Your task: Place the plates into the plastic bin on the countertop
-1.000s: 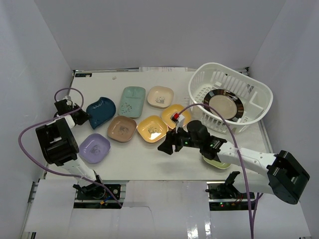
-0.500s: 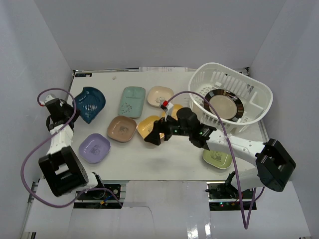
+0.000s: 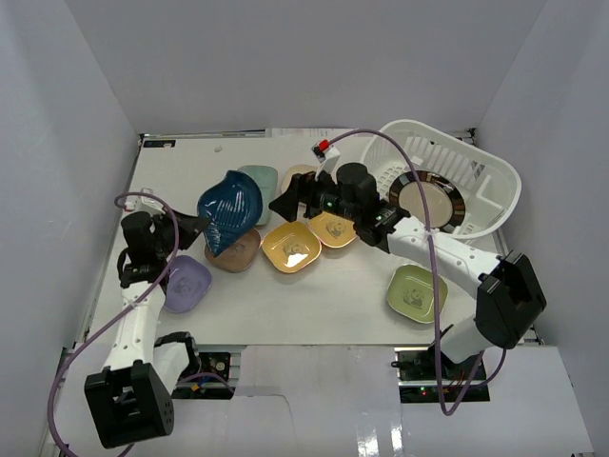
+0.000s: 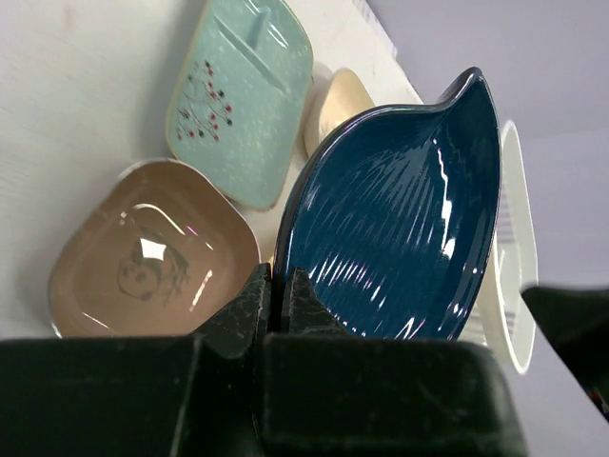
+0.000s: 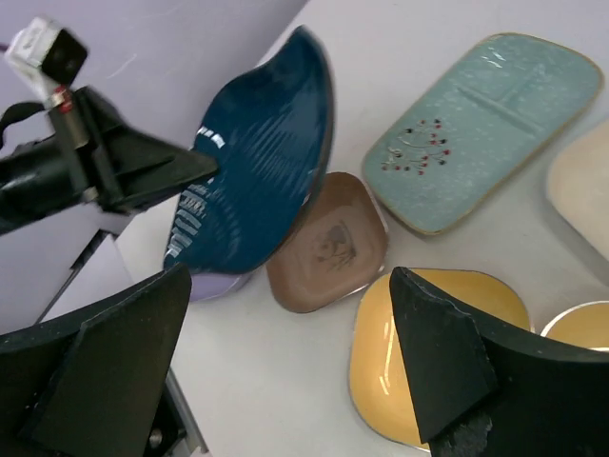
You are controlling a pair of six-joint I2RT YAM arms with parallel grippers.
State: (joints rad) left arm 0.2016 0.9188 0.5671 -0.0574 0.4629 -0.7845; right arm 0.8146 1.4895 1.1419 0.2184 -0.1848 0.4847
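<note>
My left gripper is shut on the rim of the dark blue leaf-shaped plate, held tilted above the brown plate; the grip shows in the left wrist view on the blue plate. My right gripper is open and empty just right of the blue plate, which shows ahead of its fingers. The white plastic bin at the back right holds the round dark-rimmed plate. Two yellow plates, a lavender plate and a green plate lie on the countertop.
The teal divided tray lies behind the blue plate and the beige plate behind the right arm, partly hidden. White walls close the left, back and right sides. The right arm stretches from the front right across the table's middle.
My left gripper has swung the blue plate from the far left edge toward the middle, raised over the brown plate. My right gripper has moved back and left to meet it.
</note>
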